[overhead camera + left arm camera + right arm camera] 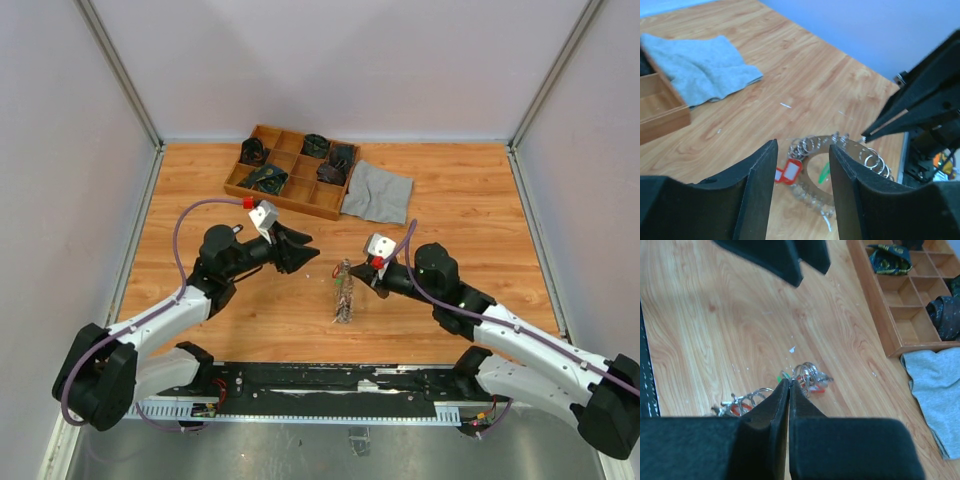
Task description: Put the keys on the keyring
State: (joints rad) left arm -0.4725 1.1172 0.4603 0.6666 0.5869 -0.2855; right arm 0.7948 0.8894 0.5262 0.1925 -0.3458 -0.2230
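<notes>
Both elbows bent: left arm (160, 312), right arm (520, 335) converge on keyring (344, 292); left fingers (752, 185) parted, right fingers (777, 410) closed

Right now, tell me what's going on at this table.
Two robot arms work at a large metal keyring crowded with small silver rings, lying on the wooden table. The right gripper is shut, its tip at the ring's edge; whether it pinches anything is unclear. The left gripper hangs open, pointed at the ring, holding nothing. A wooden compartment tray and a grey cloth lie beyond, untouched.
</notes>
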